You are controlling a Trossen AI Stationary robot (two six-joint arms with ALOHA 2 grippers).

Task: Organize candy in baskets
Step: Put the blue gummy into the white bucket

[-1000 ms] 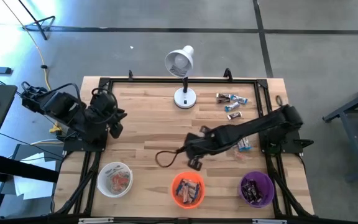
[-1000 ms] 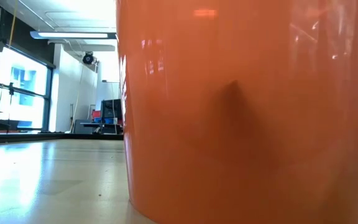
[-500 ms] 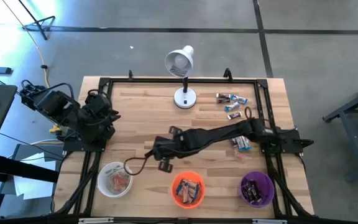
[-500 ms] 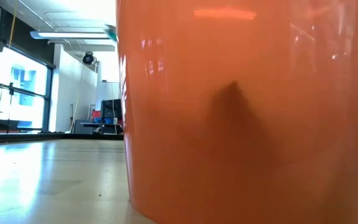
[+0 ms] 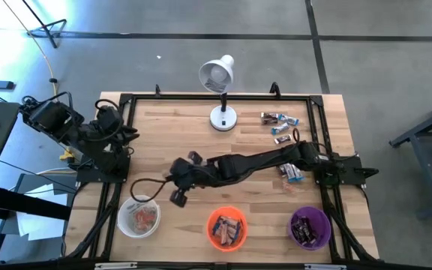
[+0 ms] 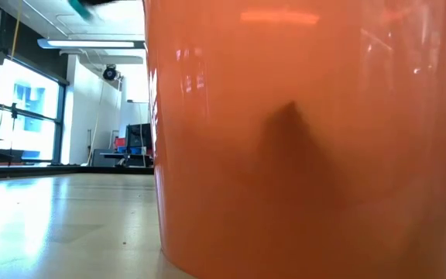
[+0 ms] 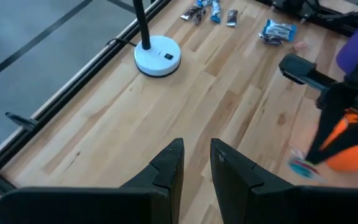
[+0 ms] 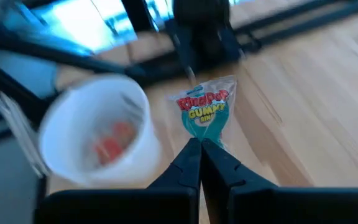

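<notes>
Our right gripper (image 8: pixel 199 148), pinching a gummy candy (image 8: pixel 205 109) by its wrapper, has swung from beside the orange basket (image 5: pixel 226 227) toward the white basket (image 8: pixel 95 134) just ahead, so we judge the drop is near.

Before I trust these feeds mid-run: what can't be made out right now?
- Low view: the orange basket fills the picture, hiding the table behind it.
- High view: the candy held by the right gripper is too small to see.
- Right wrist view: the white basket is blurred; its contents are unreadable.
</notes>
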